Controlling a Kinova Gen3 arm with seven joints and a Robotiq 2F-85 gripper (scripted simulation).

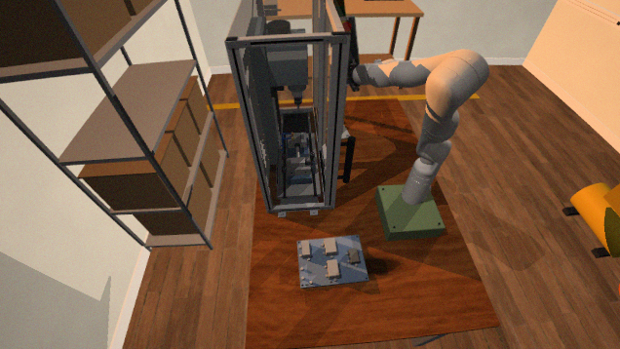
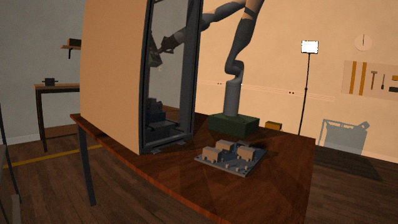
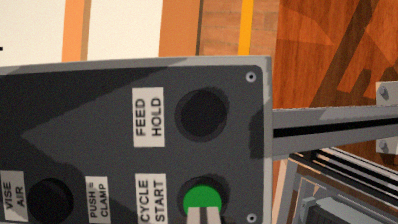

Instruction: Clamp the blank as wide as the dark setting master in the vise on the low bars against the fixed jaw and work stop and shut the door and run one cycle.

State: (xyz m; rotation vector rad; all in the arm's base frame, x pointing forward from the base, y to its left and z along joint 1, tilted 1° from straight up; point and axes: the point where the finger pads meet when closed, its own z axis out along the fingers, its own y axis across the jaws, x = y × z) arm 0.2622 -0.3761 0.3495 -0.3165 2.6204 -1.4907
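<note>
My gripper (image 2: 160, 50) (image 3: 203, 214) is shut and empty. Its tips overlap the lower part of the green CYCLE START button (image 3: 202, 196) in the wrist view; I cannot tell whether they press it. The black VISE AIR knob (image 3: 50, 200) is to the left; its depth is unclear. The dark setting master (image 1: 353, 255) stands on the plate (image 1: 312, 270) (image 2: 244, 175) with three light blanks, one at the back left (image 1: 305, 249), one at the back middle (image 1: 329, 246) and one at the front (image 1: 332, 268). The vise (image 1: 298, 167) inside the guard is small and dark; a blank there, the amber lamp and the door's state cannot be made out.
The tall guard (image 1: 335, 122) (image 2: 191, 69) stands between the arm and the shelf rack (image 1: 132, 109). The FEED HOLD button (image 3: 202, 115) sits beside CYCLE START. The arm's green base (image 1: 414, 219) (image 2: 233, 124) is right of the guard. Bare plate pegs show at the front left.
</note>
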